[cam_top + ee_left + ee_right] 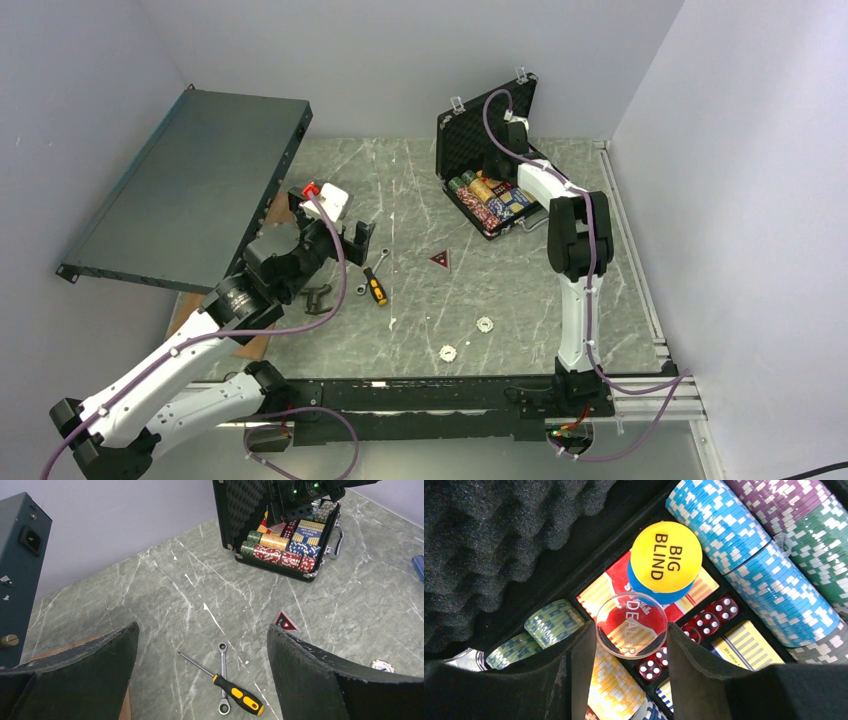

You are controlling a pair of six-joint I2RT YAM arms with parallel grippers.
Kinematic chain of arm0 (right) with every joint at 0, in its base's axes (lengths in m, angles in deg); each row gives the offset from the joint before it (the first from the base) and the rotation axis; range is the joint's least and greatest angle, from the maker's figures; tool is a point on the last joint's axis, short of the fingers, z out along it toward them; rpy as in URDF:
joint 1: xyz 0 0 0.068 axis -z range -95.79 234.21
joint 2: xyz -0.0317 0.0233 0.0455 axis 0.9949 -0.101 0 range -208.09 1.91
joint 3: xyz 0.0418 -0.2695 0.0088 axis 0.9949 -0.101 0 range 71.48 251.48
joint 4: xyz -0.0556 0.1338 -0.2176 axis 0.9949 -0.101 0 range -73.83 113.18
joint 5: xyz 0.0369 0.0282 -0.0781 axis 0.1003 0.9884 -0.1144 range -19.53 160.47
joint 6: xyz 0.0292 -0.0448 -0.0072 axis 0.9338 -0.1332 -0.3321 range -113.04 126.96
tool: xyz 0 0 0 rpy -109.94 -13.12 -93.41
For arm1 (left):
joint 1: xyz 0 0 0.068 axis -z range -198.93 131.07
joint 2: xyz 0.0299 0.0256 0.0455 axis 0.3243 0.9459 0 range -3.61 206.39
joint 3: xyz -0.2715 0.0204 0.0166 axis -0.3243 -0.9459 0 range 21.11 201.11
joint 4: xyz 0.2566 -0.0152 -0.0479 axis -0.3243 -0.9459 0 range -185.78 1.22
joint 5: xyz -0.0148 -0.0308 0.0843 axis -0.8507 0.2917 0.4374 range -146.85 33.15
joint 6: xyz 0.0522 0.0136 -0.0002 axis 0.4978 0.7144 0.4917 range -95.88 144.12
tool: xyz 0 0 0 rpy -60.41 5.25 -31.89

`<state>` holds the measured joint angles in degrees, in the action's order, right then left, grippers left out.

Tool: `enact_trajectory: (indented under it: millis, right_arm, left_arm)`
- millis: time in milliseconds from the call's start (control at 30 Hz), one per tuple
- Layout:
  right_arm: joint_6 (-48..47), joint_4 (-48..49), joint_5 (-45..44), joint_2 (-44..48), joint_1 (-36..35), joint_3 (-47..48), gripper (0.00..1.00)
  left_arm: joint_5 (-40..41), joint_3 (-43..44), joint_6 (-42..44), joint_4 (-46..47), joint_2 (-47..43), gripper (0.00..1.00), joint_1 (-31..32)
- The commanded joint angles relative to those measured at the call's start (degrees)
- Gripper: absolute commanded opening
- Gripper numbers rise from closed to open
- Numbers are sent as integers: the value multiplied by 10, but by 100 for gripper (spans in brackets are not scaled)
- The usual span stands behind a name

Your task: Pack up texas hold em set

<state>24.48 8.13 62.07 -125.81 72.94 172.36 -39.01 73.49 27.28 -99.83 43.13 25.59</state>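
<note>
The black briefcase (pixel 470 125) stands open at the back right, its foam lid upright. It holds rows of poker chips (pixel 744 545), a card deck (pixel 749 647) and red dice (pixel 710 621). A yellow BIG BLIND button (pixel 666 557) lies on a blue button (pixel 636 582) over a red card pack. My right gripper (pixel 631 630) is inside the case (pixel 495 165), its fingertips against both edges of a clear DEALER button (pixel 631 615). My left gripper (pixel 202 629) is wide open and empty above the table on the left (pixel 330 225). Two white round buttons (pixel 485 324) (pixel 447 352) lie on the table.
A yellow-handled screwdriver (pixel 237 697) lies across a wrench (pixel 223 672) below my left gripper. A red triangular piece (pixel 440 259) lies mid-table. The dark-grey metal panel (pixel 190 185) leans at the left. Walls close in the back and right.
</note>
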Motion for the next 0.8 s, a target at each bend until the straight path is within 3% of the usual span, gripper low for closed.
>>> enact_trajectory:
  millis: [0,500,633,767]
  right_arm:
    - [5,11,17,-7,-1,23,41]
    - [10,11,37,-29,-1,33,49]
    - [2,-4,35,-48,-1,66,57]
    - [-1,-37,30,-50,-2,105,73]
  left_arm:
    - [-6,17,-9,11,3,99,3]
    - [-6,16,-9,12,4,99,2]
    - [-5,17,-8,12,3,99,2]
    - [-3,17,-6,11,4,99,2]
